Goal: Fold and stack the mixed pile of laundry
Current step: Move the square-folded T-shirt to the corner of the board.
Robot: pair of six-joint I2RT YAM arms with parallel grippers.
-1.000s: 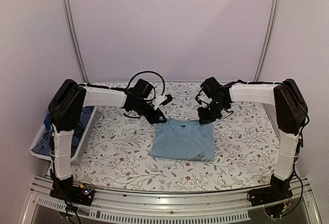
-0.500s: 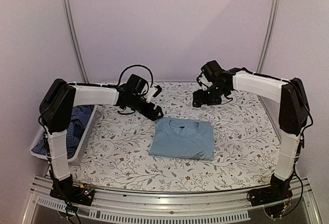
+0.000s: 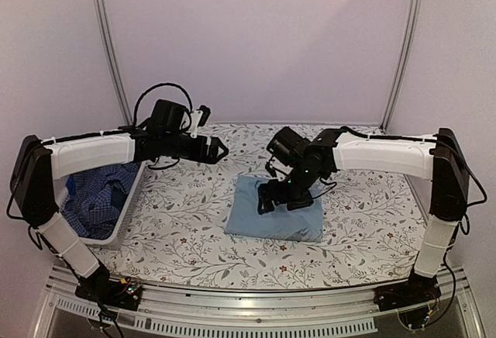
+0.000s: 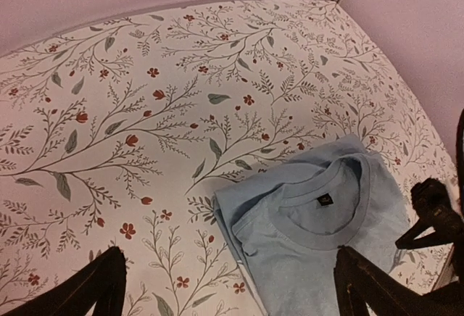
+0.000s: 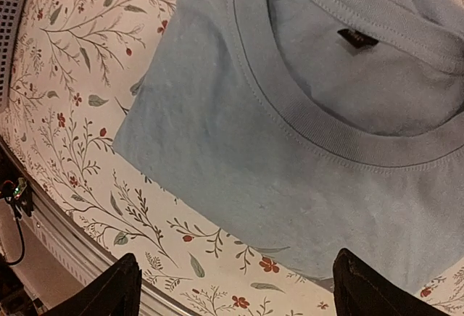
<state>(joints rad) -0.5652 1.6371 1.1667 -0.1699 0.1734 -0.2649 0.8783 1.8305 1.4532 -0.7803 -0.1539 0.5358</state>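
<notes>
My R gripper [image 5: 235, 258]: jaws wide apart, empty, just above light-blue shirt [image 3: 279, 218]. L gripper [image 3: 221, 150] spread too, empty, beyond shirt's far-left corner. Basket [image 3: 124, 206] w/ checked shirt [image 3: 97, 198] well left.

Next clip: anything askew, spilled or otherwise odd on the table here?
Nothing stands out. The light-blue shirt lies folded flat on the table, collar up, edges fairly square. The checked shirt sits bundled inside the white basket at the left, nothing spilled.

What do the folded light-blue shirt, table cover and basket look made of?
Light-blue shirt: soft matte knit, likely cotton jersey; ribbed collar, visible stitching. Table cover: matte floral print, cloth or vinyl, unclear. Basket: white, rigid, slotted wall; probably plastic.
</notes>
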